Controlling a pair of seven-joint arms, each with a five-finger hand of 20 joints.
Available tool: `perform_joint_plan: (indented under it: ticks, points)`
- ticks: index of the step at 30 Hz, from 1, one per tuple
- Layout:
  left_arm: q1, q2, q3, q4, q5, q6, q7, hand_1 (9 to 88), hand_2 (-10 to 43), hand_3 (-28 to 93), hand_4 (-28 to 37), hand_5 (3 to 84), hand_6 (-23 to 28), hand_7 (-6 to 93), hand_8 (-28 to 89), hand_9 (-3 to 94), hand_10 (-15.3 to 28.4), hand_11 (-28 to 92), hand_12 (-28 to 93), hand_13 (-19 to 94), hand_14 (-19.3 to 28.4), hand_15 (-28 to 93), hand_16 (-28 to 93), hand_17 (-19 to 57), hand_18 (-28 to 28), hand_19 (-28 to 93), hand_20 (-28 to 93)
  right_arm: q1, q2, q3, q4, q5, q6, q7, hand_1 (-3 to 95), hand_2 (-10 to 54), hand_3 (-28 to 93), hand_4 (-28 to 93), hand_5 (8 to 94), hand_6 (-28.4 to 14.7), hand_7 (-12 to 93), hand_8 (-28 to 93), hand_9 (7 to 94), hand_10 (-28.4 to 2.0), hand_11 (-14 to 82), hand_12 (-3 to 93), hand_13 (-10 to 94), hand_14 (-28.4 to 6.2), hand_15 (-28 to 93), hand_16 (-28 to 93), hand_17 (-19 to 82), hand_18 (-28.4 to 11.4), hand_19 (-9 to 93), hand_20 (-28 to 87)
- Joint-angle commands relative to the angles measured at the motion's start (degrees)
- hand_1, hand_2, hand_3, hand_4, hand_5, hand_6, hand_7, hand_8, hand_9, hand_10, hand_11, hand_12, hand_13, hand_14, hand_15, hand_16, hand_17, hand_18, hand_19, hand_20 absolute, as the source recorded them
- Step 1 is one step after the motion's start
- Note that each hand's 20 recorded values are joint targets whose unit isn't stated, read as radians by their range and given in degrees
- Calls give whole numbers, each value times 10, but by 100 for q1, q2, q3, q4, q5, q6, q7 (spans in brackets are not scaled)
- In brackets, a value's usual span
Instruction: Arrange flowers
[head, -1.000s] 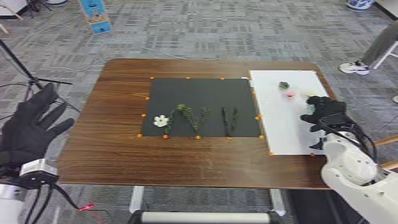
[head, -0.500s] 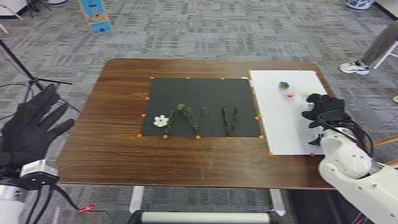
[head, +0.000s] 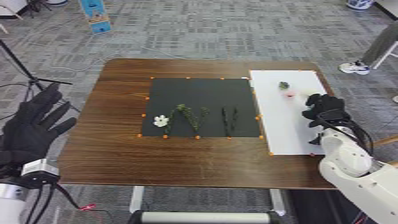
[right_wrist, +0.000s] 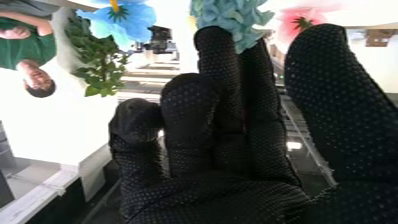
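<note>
In the head view, my left hand (head: 35, 125) is open, off the table's left side. My right hand (head: 327, 107) is over the right edge of the white board (head: 289, 127). A pink flower (head: 290, 94) and a dark green piece (head: 283, 85) lie on that board. The black mat (head: 200, 90) holds a white flower (head: 161, 120), green sprigs (head: 187, 111) and dark stems (head: 229, 120). In the right wrist view, my right hand (right_wrist: 213, 195) has extended fingers, their tips against a teal flower (right_wrist: 233, 17). A blue flower (right_wrist: 120, 20), a pink flower and green leaves (right_wrist: 98, 55) are nearby.
Orange markers line the mat's edges and the board's near edge on the brown wooden table (head: 169, 162). A black tripod (head: 31, 75) stands beyond my left hand. A chair is beside the table's right edge.
My right hand has shifted slightly. The teal patch beside this hand earlier is now mostly covered. My left hand is almost still.
</note>
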Motion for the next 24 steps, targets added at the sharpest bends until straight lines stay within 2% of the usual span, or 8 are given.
perform_joint_plan:
  ticks: [1, 5, 9, 15, 24]
  points:
    - [-48, 33, 13, 11, 0, -105, -62, 255, -93, 577, -283, 209, 14, 142, -76, 158, 75, 69, 232, 128, 122, 57, 71, -149, 244, 364, 51, -178, 172, 100, -450, -469, -12, 186, 416, -95, 755, -283, 548, 22, 300, -151, 622, -93, 375, 264, 609, -68, 789, 324, 324, -187, 879, 578]
    - [-54, 55, 15, 19, -5, -119, -64, 253, -94, 579, -283, 209, 14, 142, -76, 158, 75, 69, 231, 129, 122, 57, 71, -150, 244, 365, 51, -186, 296, 113, -678, -691, -130, 372, 445, -95, 660, -283, 537, 21, 292, -146, 627, -97, 422, 274, 613, -73, 809, 329, 326, -192, 891, 591]
    - [-66, 46, 25, 20, 1, -108, -58, 254, -91, 578, -283, 210, 14, 142, -76, 160, 77, 71, 231, 129, 123, 59, 70, -150, 245, 365, 51, -84, 407, 9, -818, -829, -359, 667, 466, -95, 563, -283, 526, 19, 272, -139, 632, -99, 422, 277, 614, -81, 810, 340, 325, -200, 897, 597]
    - [-48, 40, 18, 10, 0, -114, -57, 253, -90, 578, -283, 211, 14, 141, -76, 161, 77, 72, 228, 130, 124, 60, 69, -151, 246, 366, 50, 133, 420, -177, -635, -738, -548, 782, 429, -95, 583, -283, 513, 18, 250, -129, 593, -110, 286, 235, 582, -97, 802, 338, 301, -208, 880, 601]
    - [-56, 55, 12, 8, -2, -94, -43, 251, -91, 581, -283, 212, 15, 141, -76, 161, 78, 73, 226, 131, 124, 61, 68, -151, 246, 366, 49, -15, 394, -10, -473, -311, -830, 485, 415, -95, 587, -283, 505, 5, 238, -121, 580, -112, 224, 214, 571, -98, 798, 327, 297, -207, 873, 602]
